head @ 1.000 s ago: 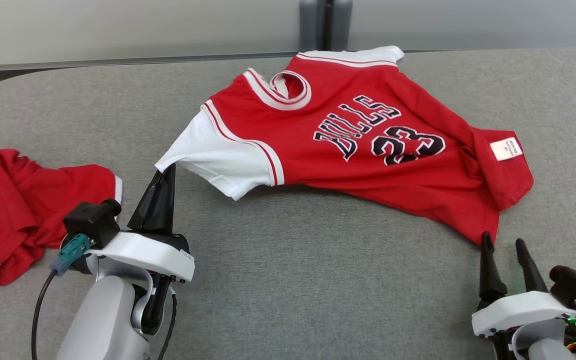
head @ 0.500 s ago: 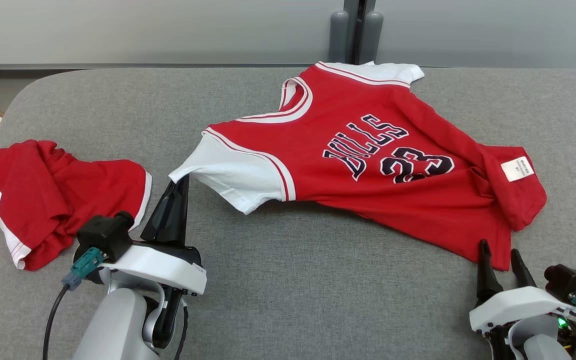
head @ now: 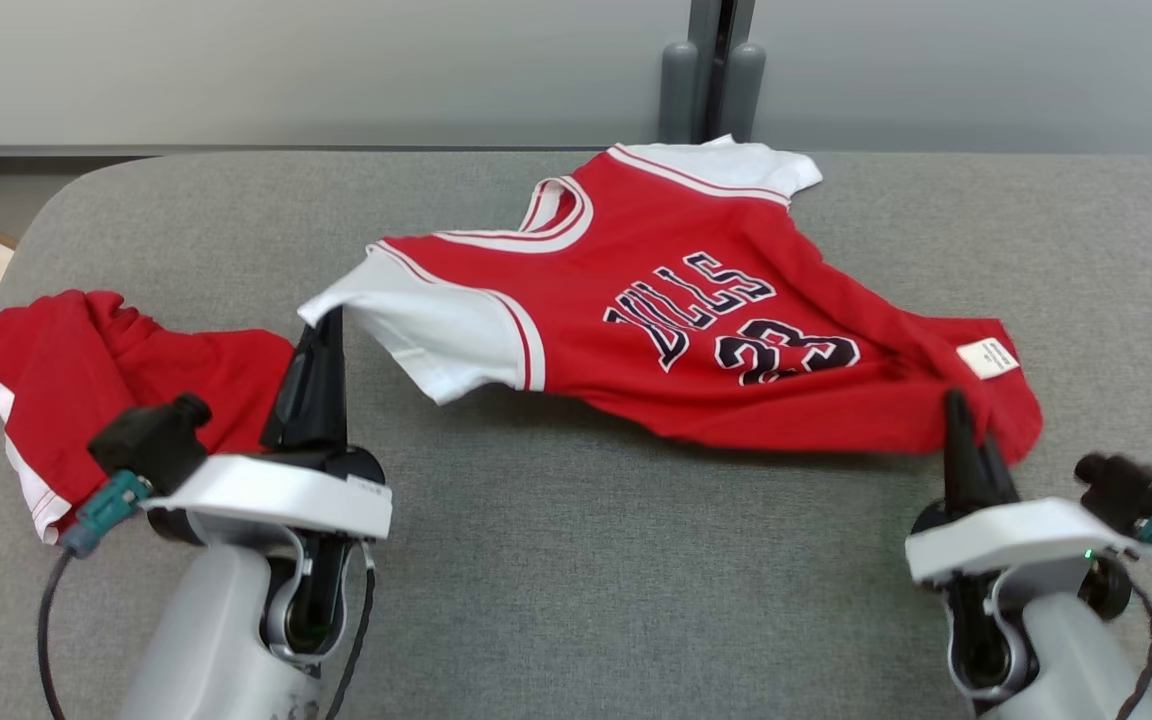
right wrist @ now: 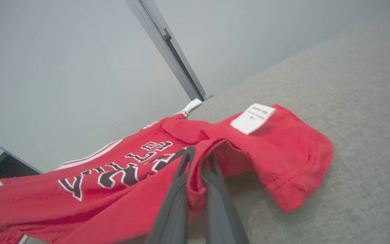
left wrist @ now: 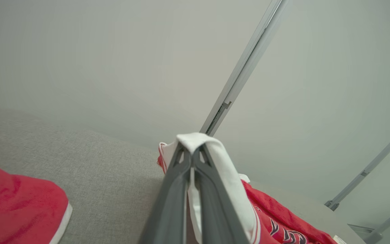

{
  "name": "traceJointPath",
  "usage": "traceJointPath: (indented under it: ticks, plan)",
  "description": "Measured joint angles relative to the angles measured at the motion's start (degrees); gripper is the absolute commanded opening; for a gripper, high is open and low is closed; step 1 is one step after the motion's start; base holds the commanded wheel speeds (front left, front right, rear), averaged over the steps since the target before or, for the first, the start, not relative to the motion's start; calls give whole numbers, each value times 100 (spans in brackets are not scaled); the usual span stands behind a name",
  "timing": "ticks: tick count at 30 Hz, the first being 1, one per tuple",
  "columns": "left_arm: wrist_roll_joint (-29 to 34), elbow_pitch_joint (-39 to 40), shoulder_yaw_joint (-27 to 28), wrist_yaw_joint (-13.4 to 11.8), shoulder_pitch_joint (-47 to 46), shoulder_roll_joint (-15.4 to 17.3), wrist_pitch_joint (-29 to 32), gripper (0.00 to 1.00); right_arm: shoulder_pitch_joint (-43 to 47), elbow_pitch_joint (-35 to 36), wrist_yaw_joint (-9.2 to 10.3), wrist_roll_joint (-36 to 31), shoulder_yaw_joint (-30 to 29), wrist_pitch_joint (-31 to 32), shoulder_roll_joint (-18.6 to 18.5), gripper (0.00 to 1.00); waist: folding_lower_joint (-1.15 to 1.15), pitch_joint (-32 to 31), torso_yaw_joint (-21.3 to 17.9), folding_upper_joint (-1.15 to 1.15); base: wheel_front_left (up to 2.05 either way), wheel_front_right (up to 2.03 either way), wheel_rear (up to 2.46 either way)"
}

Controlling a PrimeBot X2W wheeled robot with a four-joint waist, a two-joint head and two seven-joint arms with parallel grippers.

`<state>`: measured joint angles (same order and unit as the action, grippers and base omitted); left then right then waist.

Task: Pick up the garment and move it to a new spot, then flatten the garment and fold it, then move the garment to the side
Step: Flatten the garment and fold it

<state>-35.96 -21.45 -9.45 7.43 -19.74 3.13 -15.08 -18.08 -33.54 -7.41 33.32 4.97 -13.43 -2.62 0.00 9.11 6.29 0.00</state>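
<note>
Both grips set: left end effector (head: 329, 322) clenched on the white sleeve (head: 436, 345) of the jersey (head: 636, 330), right end effector (head: 958, 410) clenched on its red hem by the tag (head: 986, 357). Jersey sags between them, mid desk (head: 576, 560). Looks like step 1, pick-up. Next you'll need both arms lifting evenly, cloth taut, clear of the 2nd red garment (head: 86, 370).

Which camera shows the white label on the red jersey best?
The right wrist view: the label sits close and large on the jersey. The head view shows it small; the left wrist view, barely a sliver.
</note>
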Motion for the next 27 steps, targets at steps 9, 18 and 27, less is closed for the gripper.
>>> traceJointPath:
  ticks: [9,18,27]
  plan:
    - [-1225,1301,80,-143,-797,16,948,0,-598,2278,1,-245,-668,1098,-65,0,0,-328,-100,0,0,0,0]
    - [-1630,2495,103,-846,-1540,13,1785,0,-1622,3151,0,-532,-1713,2198,-40,0,0,-745,-122,0,0,0,0]
    - [-2164,3337,96,-1811,-1707,24,2230,0,-1892,3810,0,-333,-2238,3590,-25,0,0,-846,-77,0,0,0,0]
